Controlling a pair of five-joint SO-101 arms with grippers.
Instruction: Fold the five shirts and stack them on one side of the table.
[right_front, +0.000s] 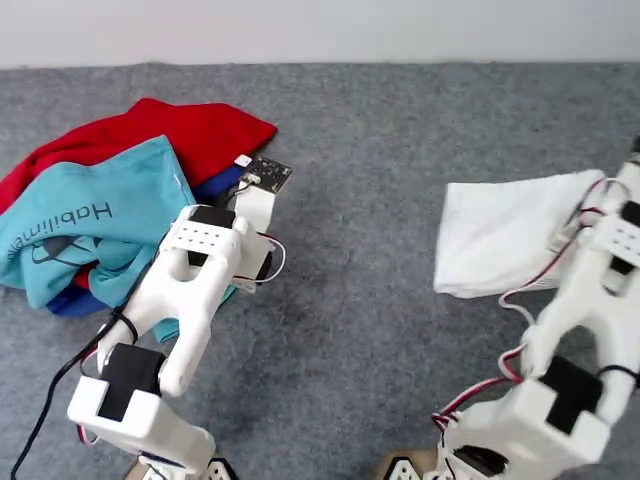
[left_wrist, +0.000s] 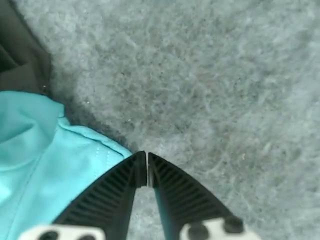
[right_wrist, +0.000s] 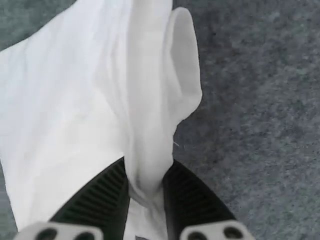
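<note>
As the high view looks down, a white shirt (right_front: 500, 235) lies well right of the pile (right_front: 110, 200) of red, teal and blue shirts. Left wrist view: left gripper (left_wrist: 147, 167) closed tip to tip at the pile's teal edge. Right wrist view: right gripper (right_wrist: 145, 166) clamped on a fold of the white shirt.
</note>
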